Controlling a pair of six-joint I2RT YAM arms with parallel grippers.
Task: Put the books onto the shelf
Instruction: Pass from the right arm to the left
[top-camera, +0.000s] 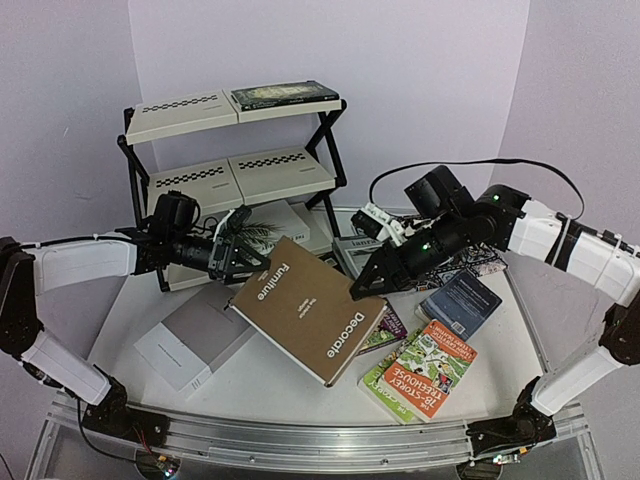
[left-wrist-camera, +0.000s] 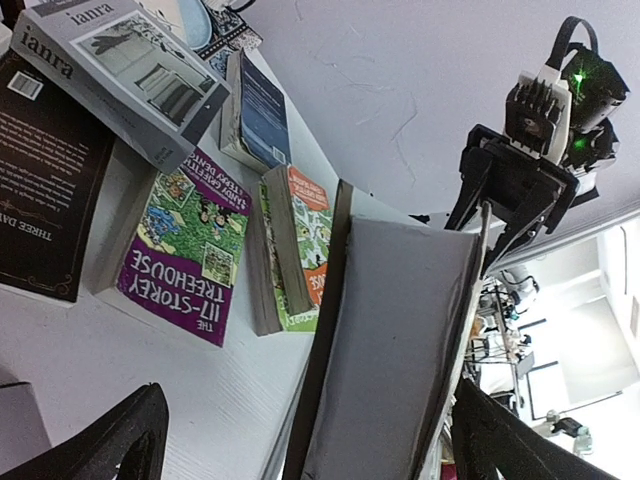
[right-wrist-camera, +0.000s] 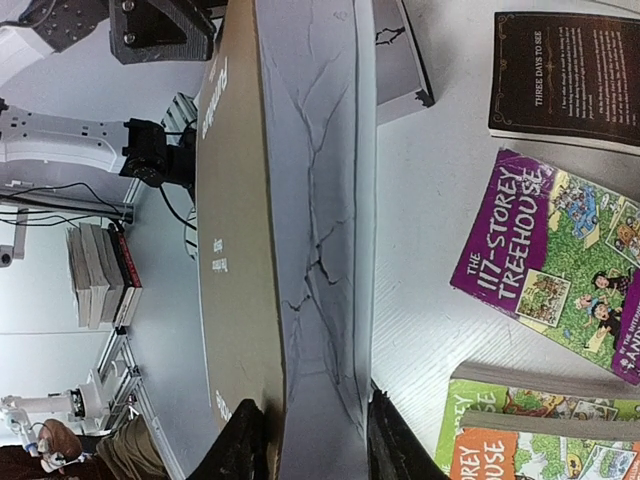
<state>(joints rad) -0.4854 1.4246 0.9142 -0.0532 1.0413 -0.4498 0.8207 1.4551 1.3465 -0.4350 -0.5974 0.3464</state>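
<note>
While my right end effector (top-camera: 358, 290) pinches one edge of the brown "Decorate" book (top-camera: 305, 310), the book sits tilted, part of it raised off the table (top-camera: 270, 385). I judge this gives the other arm room to get under it. My left end effector (top-camera: 243, 252) is spread wide, with the book's opposite edge between its fingers, not yet clamped. Beyond, the shelf (top-camera: 185, 105) carries one dark book (top-camera: 283, 96) on its top tier. The grey book (top-camera: 190, 340) and the Treehouse paperbacks (top-camera: 425, 370) lie flat.

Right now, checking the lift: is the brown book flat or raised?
Raised and tilted: the right pincer clamps the brown book by one edge.
</note>
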